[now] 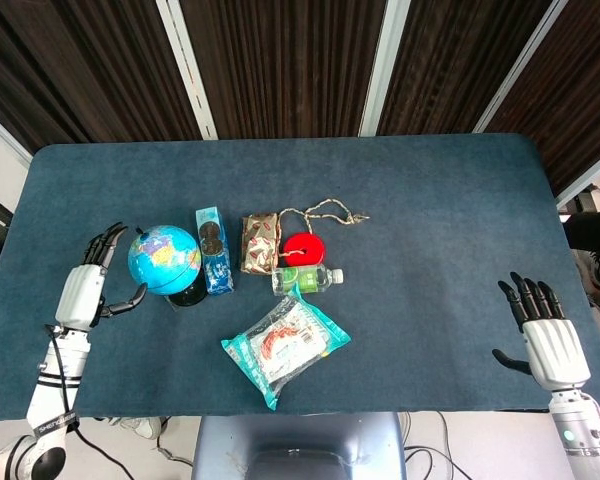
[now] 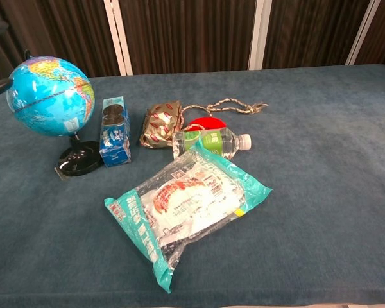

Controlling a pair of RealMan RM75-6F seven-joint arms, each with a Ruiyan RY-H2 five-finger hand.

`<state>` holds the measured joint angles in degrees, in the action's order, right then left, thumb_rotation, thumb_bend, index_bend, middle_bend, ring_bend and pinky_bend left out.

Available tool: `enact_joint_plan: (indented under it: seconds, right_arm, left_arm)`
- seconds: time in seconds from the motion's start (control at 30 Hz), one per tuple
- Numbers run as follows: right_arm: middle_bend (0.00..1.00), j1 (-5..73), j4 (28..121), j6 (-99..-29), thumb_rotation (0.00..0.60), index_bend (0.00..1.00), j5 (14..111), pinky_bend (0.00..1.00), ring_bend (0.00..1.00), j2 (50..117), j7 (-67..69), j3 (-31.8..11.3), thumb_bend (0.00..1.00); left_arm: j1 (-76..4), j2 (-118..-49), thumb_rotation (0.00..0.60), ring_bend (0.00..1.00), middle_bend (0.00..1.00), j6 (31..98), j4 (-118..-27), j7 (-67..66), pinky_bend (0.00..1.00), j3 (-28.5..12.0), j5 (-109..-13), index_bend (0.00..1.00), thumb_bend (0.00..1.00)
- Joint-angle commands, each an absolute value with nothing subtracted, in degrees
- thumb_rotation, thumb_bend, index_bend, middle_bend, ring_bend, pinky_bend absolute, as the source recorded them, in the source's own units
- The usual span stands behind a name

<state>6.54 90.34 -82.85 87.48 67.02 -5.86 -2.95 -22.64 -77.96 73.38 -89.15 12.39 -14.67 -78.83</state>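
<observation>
- Teal snack bag (image 2: pixel 187 212): white characters run along its left edge and there is print on the front panel; too small to read.
- Blue cookie box (image 2: pixel 114 130): printing present, not legible.
- Bottle (image 2: pixel 210 142): green label with light markings, unreadable.
- Brown wrapper (image 2: pixel 160 122): red-and-white marks, unreadable.
- Globe (image 2: pixel 49 96): map lettering too fine to make out.

Robot lab or test room, staged table (image 1: pixel 440 200) covered in plain blue cloth, dark ribbed wall panels (image 1: pixel 280 65) with white strips behind, unrelated items laid out together, loose cables at the floor edge
</observation>
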Motion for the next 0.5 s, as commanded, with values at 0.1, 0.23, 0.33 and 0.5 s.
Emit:
enact_joint_plan:
  seconds: [0.1, 0.23, 0.33, 0.5]
  right_arm:
    - [0.00, 6.49, 90.51, -82.73, 0.600, 0.00, 87.19, 0.00, 0.00, 66.83, -5.81, -2.95, 0.15]
    - [0.00, 6.39, 90.60, -82.88, 0.600, 0.00, 87.13, 0.00, 0.00, 66.69, -5.77, -2.93, 0.15]
    - [0.00, 6.32, 90.54, -82.94, 0.600, 0.00, 86.85, 0.00, 0.00, 66.66, -5.87, -3.02, 0.15]
    - [0.00, 6.12, 90.63, -83.01, 0.600, 0.00, 86.72, 0.00, 0.00, 66.48, -6.04, -2.88, 0.15]
  left_arm:
    - [-23.94, -79.36, 0.559, 0.00, 0.00, 72.56, -88.59, 12.86, 0.05, -14.94, -78.49, 0.00, 0.32]
    - [-24.86, -80.52, 0.557, 0.00, 0.00, 72.43, -88.05, 13.02, 0.05, -15.03, -78.61, 0.00, 0.31]
    - [-25.48, -81.47, 0.555, 0.00, 0.00, 72.31, -87.54, 13.33, 0.05, -15.28, -78.25, 0.00, 0.31]
    - [-26.53, -82.62, 0.556, 0.00, 0.00, 71.30, -86.48, 13.15, 0.05, -15.53, -77.10, 0.00, 0.31]
